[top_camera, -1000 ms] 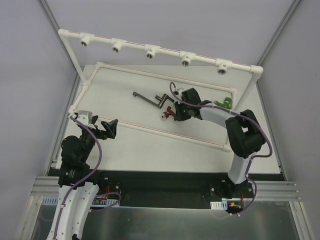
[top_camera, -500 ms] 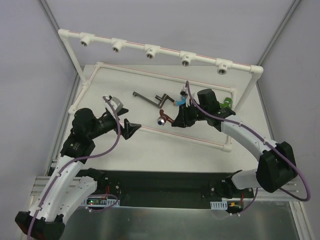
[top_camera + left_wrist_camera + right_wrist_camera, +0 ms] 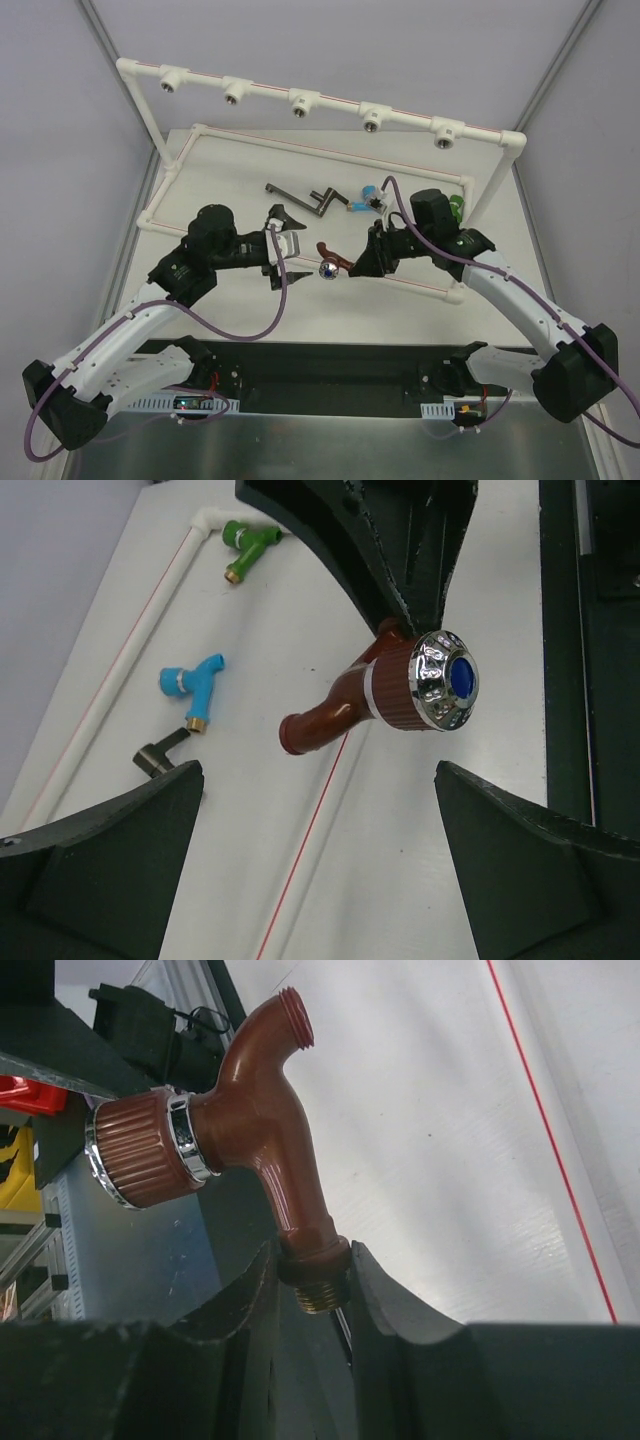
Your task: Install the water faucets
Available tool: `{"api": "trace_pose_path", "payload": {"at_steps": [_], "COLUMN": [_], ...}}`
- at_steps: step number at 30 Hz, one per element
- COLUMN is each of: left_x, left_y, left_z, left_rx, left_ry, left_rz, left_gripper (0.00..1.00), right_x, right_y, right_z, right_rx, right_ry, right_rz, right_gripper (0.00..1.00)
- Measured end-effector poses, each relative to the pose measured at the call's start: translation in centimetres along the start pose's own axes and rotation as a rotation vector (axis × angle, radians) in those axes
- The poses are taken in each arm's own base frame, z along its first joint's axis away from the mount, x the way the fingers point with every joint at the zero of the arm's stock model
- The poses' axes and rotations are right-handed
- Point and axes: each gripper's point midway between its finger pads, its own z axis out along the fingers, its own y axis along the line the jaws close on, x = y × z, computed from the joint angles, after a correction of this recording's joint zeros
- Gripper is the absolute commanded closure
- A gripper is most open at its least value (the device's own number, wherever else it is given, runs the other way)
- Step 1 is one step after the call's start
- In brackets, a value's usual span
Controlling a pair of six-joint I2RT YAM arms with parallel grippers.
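My right gripper [image 3: 362,266] is shut on the red-brown faucet [image 3: 330,260] and holds it above the table by its collar at the brass threaded end [image 3: 322,1295]; its shiny bluish knob [image 3: 443,680] points up and toward the front. My left gripper [image 3: 281,250] is open and empty, just left of that faucet, its fingers [image 3: 110,850] wide apart. The blue faucet [image 3: 369,198] and the green faucet [image 3: 454,207] lie on the table behind; both also show in the left wrist view, blue [image 3: 198,685], green [image 3: 245,546].
The white pipe frame [image 3: 330,102] stands at the back with several metal-lined sockets [image 3: 372,123]. Its lower pipe [image 3: 420,286] with a red line runs under the held faucet. A dark metal crank piece [image 3: 300,200] lies mid-table.
My right gripper has lifted the red-brown faucet and carried it toward the front. My left arm has swung in from the left and its open gripper now faces the faucet's knob.
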Motion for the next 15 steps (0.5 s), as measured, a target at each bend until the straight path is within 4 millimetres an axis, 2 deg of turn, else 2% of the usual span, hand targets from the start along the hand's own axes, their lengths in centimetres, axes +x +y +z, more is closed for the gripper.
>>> {"api": "trace_pose_path", "payload": {"at_steps": [8,15], "left_x": [-2.0,-2.6], "left_y": [-2.7,-4.3], "left_z": [1.0,1.6], "left_rx": [0.161,0.252], "left_ry": [-0.08,-0.101], "left_rz": [0.168,0.196], "left_gripper": [0.01,0.01], "right_x": [2.0,3.1], "right_y": [2.1,3.0], "right_z": [0.3,0.1], "right_rx": [-0.081,-0.12], "right_ry": [0.08,0.133], "right_rz": [-0.025,-0.043], "right_gripper": [0.98,0.98]}}
